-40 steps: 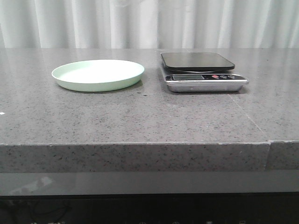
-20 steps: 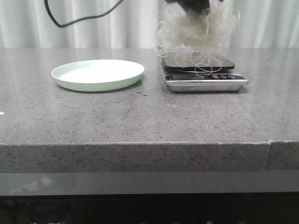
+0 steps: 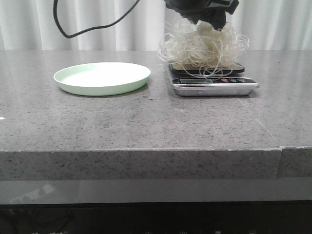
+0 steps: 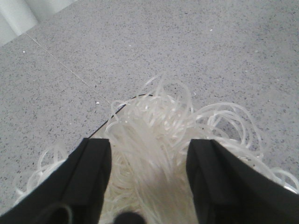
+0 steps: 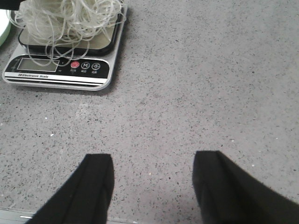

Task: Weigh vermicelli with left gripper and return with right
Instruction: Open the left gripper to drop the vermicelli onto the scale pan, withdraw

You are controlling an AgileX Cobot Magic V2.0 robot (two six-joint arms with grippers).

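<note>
The vermicelli [image 3: 202, 48] is a fluffy pale tangle resting on the black platform of the kitchen scale [image 3: 214, 86], with loops drooping over its display. My left gripper [image 3: 207, 17] hangs straight above the tangle at the top of the front view. In the left wrist view its black fingers [image 4: 96, 158] stand wide apart with vermicelli [image 4: 156, 140] filling the gap, and the left gripper [image 4: 148, 145] is open. Near the table's front, my right gripper [image 5: 154, 161] is open over bare stone, with the scale [image 5: 56, 72] and vermicelli [image 5: 70, 18] ahead of it.
The pale green round plate [image 3: 102, 78] sits left of the scale with nothing on it. A black cable [image 3: 63, 28] loops down above the plate. White curtains hang behind the grey speckled table [image 3: 146, 126], whose front edge runs across the view.
A second ago the scale was bare and no arm showed. Then the left gripper came in from above with the vermicelli hanging, and it has now lowered the tangle onto the scale platform.
</note>
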